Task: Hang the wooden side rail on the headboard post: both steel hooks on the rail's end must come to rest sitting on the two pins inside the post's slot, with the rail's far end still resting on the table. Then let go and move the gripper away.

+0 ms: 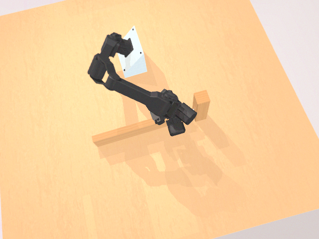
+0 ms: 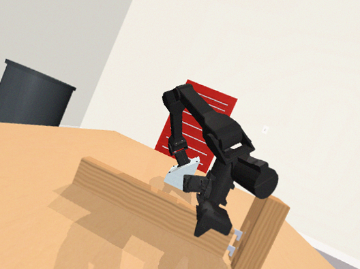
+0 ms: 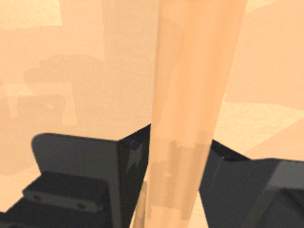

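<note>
At the rail's hook end: gripper (image 2: 212, 223) clamped across the wooden side rail (image 2: 148, 197), close to the headboard post (image 2: 260, 237).
fingers: partly closed, one black finger (image 3: 95, 166) on each side face of the rail, rail pinched between them.
rail pose: long edge up, end by the post lifted, far end (image 1: 95, 140) down on the table (image 1: 232, 179).
hooks: two steel hooks (image 2: 235, 242) stick out of the rail's end, one above the other, right at the post's face; can't tell if they are in the slot or seated on pins, slot not visible in any view.
post: upright on the table, rail's line runs toward it in the top view, wrist overhangs the gap.
arm: reaches from a pale base plate (image 1: 137, 67) out over the rail.
containers: dark bin (image 2: 29, 97) off the table by the wall, contents not visible.
background: red slatted panel (image 2: 226, 101) against the wall behind the arm.
</note>
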